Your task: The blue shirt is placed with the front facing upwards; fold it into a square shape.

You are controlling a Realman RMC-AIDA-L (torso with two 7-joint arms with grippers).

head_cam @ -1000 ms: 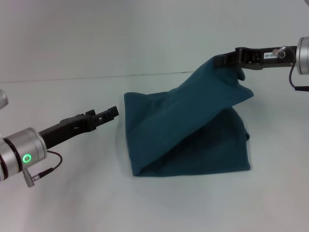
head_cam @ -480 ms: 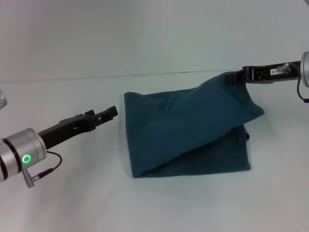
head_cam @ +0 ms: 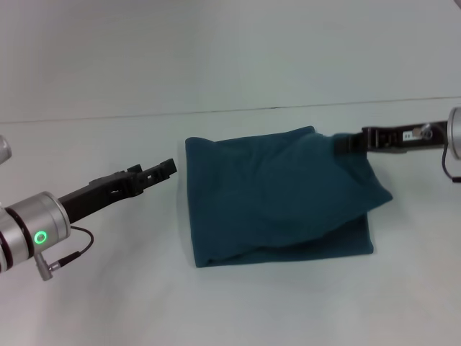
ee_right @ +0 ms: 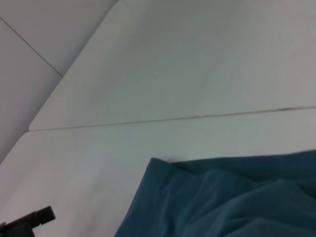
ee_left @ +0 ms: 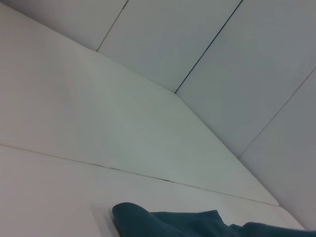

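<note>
The blue shirt [head_cam: 277, 198] lies on the white table as a plain teal, roughly square folded bundle, with no lettering showing. Its upper layer is draped from the far right corner down over the lower layers. My right gripper [head_cam: 345, 143] is at that far right corner, low over the table and shut on the cloth's edge. To the left of the shirt my left gripper [head_cam: 167, 168] hovers a short gap from its left edge, holding nothing. The shirt's far edge also shows in the left wrist view [ee_left: 173, 222] and in the right wrist view [ee_right: 237, 197].
The white table [head_cam: 108, 303] runs out on all sides of the shirt, with a pale wall [head_cam: 216, 50] behind it. A seam line [head_cam: 86, 117] crosses the far side of the table. The left gripper's tip [ee_right: 29, 220] shows in the right wrist view.
My right gripper has come down and moved a little outward with the held cloth, laying the raised layer flatter over the bundle. The left arm has not moved.
</note>
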